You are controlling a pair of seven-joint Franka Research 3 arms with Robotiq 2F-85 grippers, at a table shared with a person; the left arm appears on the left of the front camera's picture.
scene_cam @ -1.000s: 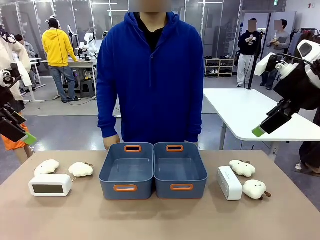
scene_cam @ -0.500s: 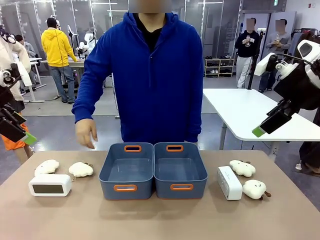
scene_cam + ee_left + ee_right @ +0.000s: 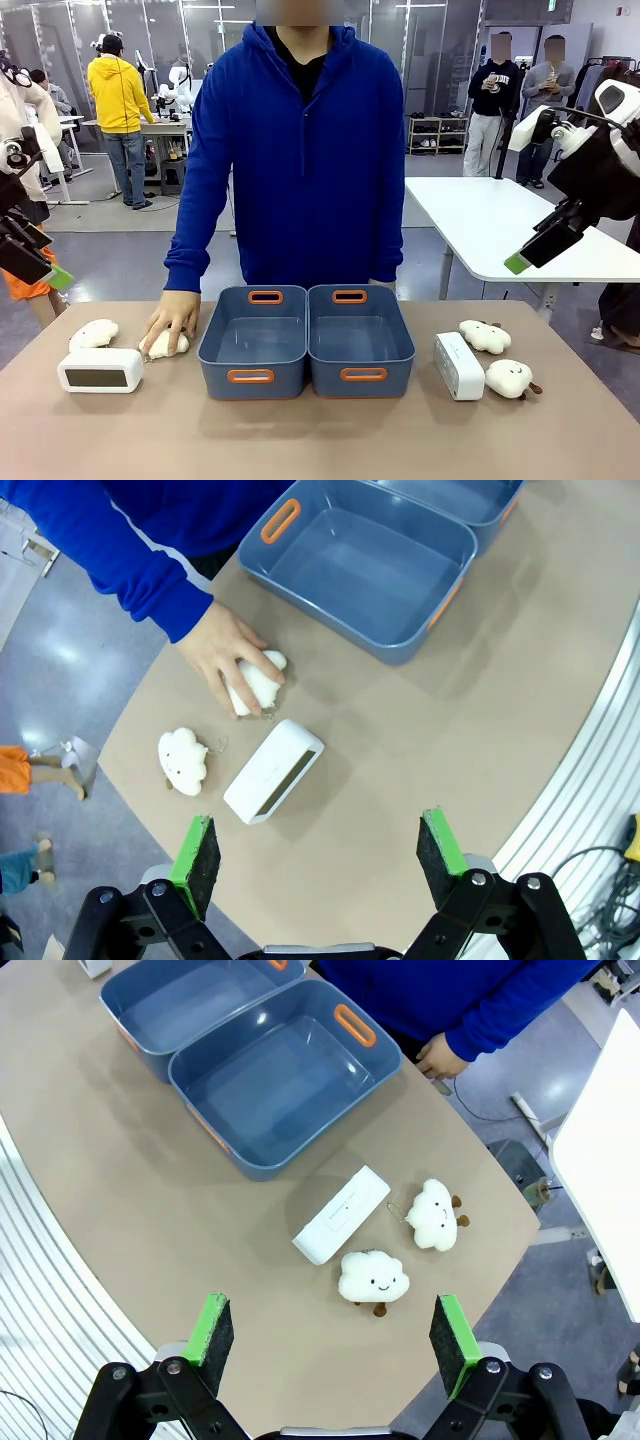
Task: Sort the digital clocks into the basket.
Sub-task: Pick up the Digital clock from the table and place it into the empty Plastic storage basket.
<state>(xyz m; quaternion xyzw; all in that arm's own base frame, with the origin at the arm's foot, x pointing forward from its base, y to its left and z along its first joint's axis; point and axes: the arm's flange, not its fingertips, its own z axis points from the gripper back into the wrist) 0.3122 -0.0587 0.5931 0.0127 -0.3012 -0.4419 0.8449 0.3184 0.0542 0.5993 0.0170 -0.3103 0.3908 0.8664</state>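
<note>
Digital clocks: two, both on the tabletop point(image 3: 320, 440) and outside the baskets. The left clock point(image 3: 100, 370) stands well to the left of the left basket point(image 3: 280, 384), with its dark screen facing the robot's side. The right clock point(image 3: 459, 366) sits just right of the right basket point(image 3: 395, 380), apart from it, with a narrow end toward the front camera; its screen cannot be made out. The two baskets sit side by side at mid-table with their walls touching.

The robot's left hand point(image 3: 320, 848) hangs high above the left clock's area, fingers spread wide with nothing between the green pads. The robot's right hand point(image 3: 332, 1330) hangs high over the right end of the tabletop, likewise spread and holding nothing.

The person's hand point(image 3: 170, 318) rests on a cream plush toy point(image 3: 165, 347) near the left basket, just behind the left clock. A second plush point(image 3: 93, 333) lies left of it. A third plush point(image 3: 485, 336) and a fourth plush point(image 3: 512, 378) lie just right of the right clock.
</note>
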